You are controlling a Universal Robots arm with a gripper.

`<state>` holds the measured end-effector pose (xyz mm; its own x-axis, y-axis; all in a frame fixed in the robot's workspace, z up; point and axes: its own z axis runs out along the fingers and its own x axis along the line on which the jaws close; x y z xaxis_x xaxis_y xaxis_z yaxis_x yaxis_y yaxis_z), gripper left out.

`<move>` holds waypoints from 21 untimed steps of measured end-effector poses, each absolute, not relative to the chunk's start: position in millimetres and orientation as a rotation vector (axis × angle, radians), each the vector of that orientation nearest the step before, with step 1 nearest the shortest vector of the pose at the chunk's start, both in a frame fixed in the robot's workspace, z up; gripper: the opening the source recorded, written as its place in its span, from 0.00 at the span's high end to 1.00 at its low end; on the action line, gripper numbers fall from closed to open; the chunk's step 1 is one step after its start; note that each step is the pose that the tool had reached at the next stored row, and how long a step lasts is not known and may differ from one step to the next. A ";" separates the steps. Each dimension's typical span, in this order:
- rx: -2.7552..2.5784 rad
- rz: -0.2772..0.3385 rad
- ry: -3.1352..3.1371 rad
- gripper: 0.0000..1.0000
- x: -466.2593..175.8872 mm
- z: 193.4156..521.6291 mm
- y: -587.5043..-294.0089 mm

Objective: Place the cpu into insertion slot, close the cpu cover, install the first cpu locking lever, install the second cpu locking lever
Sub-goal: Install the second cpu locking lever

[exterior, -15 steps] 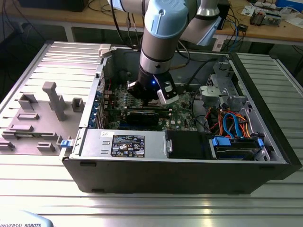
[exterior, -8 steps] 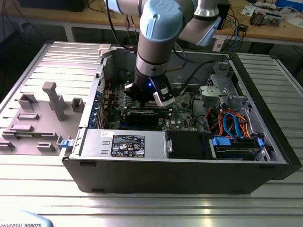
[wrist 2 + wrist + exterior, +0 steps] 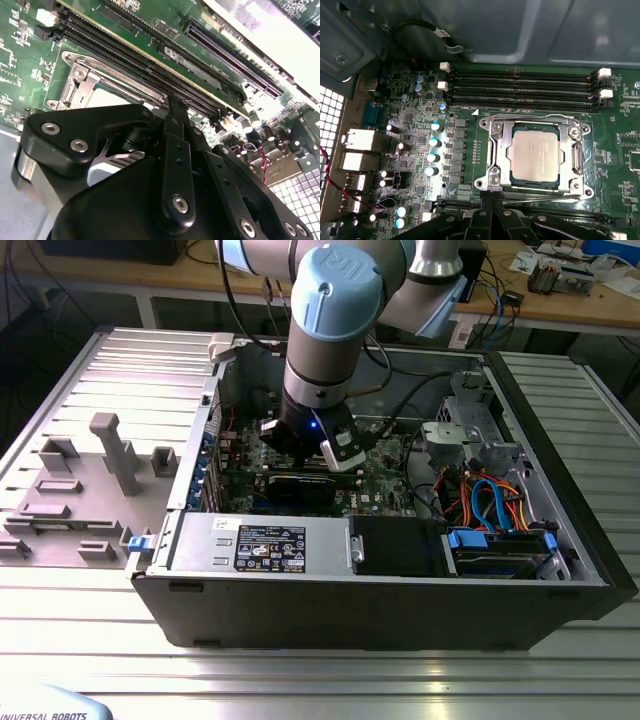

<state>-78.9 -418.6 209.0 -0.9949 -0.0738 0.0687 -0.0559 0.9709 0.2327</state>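
With the cpu (image 3: 535, 151) seated and the cover (image 3: 496, 145) down over it, the gripper (image 3: 492, 196), fingers together and empty, addresses the socket edge, so lever installation is judged in hand, calling for precise contact.

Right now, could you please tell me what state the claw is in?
Claw: shut, fingertips together at the edge of the cover, holding nothing visible.

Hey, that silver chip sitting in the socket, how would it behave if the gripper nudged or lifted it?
The cpu looks flat and rigid, so probably stiff, not floppy. Its smooth metal top likely makes it slippery to pinch. Lying flat inside the cpu cover frame, it probably won't slide or tip if nudged.
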 end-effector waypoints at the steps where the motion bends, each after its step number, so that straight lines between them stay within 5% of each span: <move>1: 0.100 -0.359 -3.042 0.89 -78.9 209.0 -419.0; 21: 0.099 -0.406 -3.038 0.89 -84.0 202.2 -419.7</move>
<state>-84.0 -419.7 202.2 -0.9951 -0.0736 0.0655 -0.0538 0.9629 0.2645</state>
